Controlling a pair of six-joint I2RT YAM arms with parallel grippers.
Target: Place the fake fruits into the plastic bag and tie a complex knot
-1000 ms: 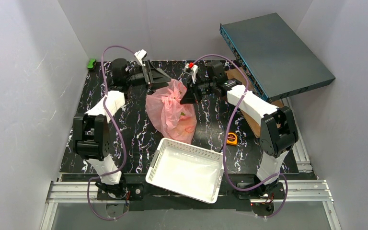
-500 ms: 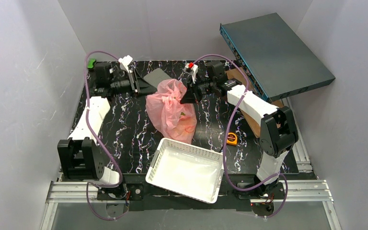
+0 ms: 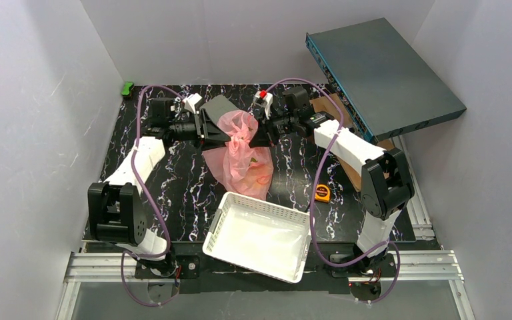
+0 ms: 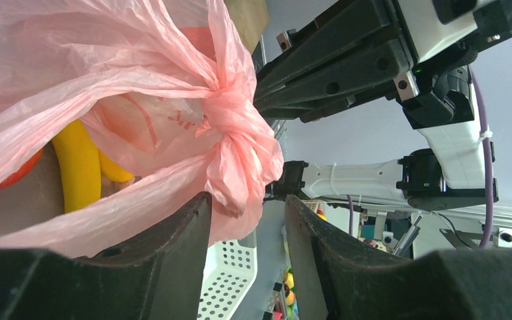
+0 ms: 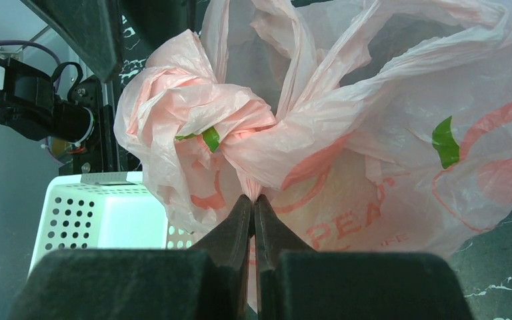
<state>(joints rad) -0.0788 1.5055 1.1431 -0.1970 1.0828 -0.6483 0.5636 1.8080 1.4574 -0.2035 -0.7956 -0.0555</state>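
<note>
right gripper point(image 5: 253, 199) pinching plastic bag point(image 5: 387, 167) just beside knot point(image 4: 230, 113), left gripper point(image 4: 247, 201) spread around knot's loose end, banana point(image 4: 80, 167) inside

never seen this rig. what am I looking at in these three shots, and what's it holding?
These are two robot arms bolted at the near edge of a table, each ending in a two-finger hand. One picture looks down from above and behind them. The other two come from cameras on the wrists, so each shows its own fingers at the bottom.

On the black marbled table lie a pink plastic bag, a white basket and a small tape measure. A banana shows through the bag.

The right hand is pinched shut on a strip of the bag. The left hand is open, with bunched plastic below the knot hanging between its fingers.
</note>
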